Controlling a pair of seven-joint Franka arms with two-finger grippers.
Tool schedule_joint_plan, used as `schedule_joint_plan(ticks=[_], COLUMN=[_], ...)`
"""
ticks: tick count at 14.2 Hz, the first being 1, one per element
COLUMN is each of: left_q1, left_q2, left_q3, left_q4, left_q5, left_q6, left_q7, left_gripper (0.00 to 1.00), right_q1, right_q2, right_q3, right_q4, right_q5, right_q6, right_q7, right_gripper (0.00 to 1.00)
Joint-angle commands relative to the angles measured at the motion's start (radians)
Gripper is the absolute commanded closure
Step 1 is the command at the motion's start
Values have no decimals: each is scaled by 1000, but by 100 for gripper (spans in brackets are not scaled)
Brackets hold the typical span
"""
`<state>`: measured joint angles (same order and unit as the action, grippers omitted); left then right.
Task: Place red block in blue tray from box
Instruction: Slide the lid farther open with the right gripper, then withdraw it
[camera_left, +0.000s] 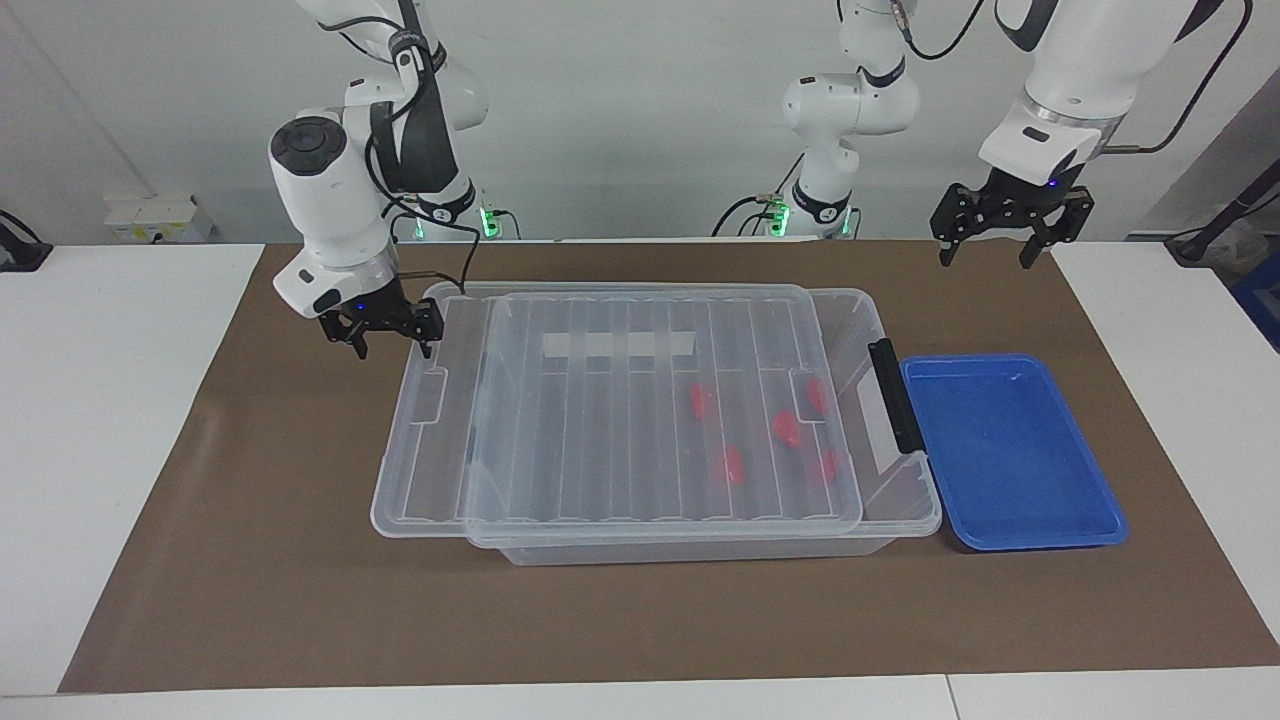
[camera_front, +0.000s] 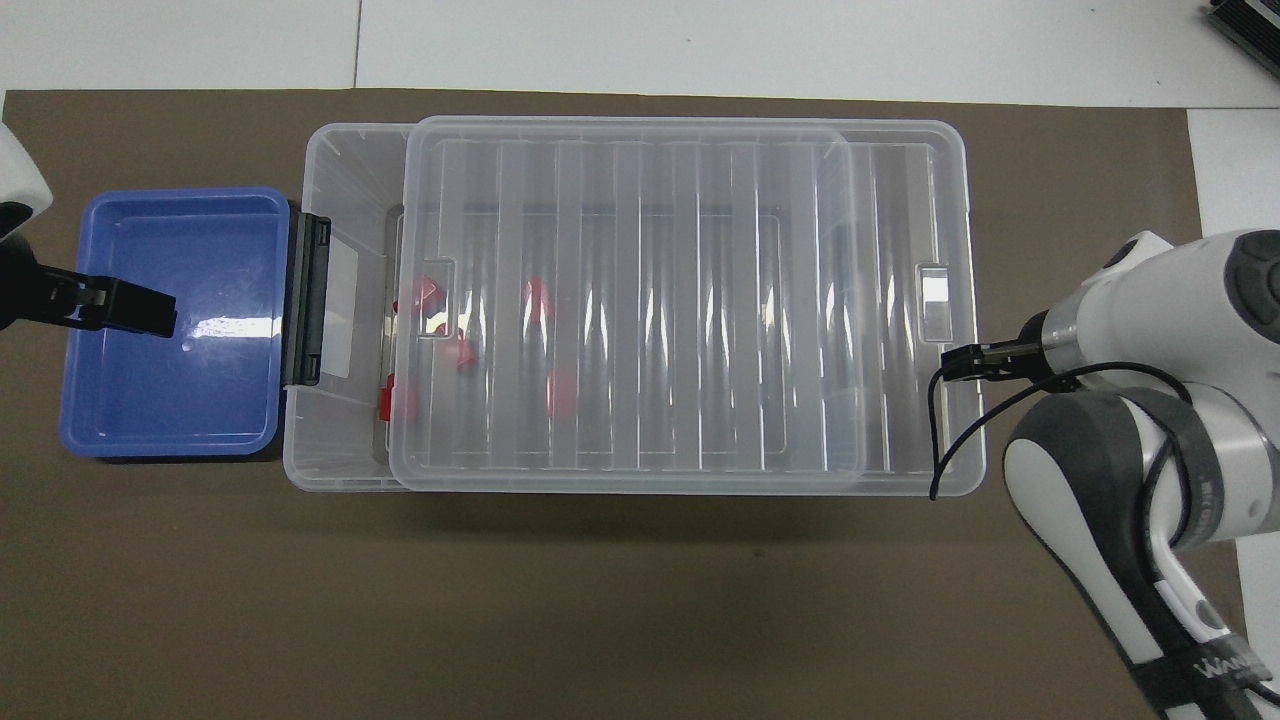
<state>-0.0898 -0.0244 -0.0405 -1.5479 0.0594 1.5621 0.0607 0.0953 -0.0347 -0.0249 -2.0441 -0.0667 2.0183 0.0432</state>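
Note:
The clear box (camera_left: 905, 505) lies mid-table, its black handle (camera_left: 895, 395) toward the blue tray (camera_left: 1010, 450). Its ribbed lid (camera_left: 600, 440) rests on top, shifted toward the right arm's end, so a strip of the box stands open at the handle end (camera_front: 340, 160). Several red blocks (camera_left: 787, 427) lie inside near the handle, mostly under the lid (camera_front: 535, 295). My right gripper (camera_left: 392, 345) is open, low beside the lid's edge at the right arm's end (camera_front: 960, 360). My left gripper (camera_left: 990, 255) is open and raised; from above it is over the empty blue tray (camera_front: 170, 400).
A brown mat (camera_left: 300, 560) covers the table's middle, with white table at both ends. The tray touches the box's handle end. A cable hangs from the right arm by the lid's edge (camera_front: 935, 440).

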Motion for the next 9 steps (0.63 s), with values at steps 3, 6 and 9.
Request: schedule_joint_plan(ticks=[3, 6, 9], left_q1=[-10, -10, -10], left_q2=[-34, -34, -34], left_q3=[16, 16, 16], left_q4=[-37, -37, -37], left_q5=[-12, -12, -12], left_q6=[9, 9, 9], left_q7=[7, 7, 7], left_gripper=[0, 0, 0], right_q1=[-104, -144, -167], right_q2=[-27, -22, -21], right_q3=[6, 6, 6], right_q4=[-30, -24, -24], right_q5=[-21, -21, -21], right_q6=[-9, -7, -4], right_q7=[-184, -264, -305], right_gripper=[8, 8, 7])
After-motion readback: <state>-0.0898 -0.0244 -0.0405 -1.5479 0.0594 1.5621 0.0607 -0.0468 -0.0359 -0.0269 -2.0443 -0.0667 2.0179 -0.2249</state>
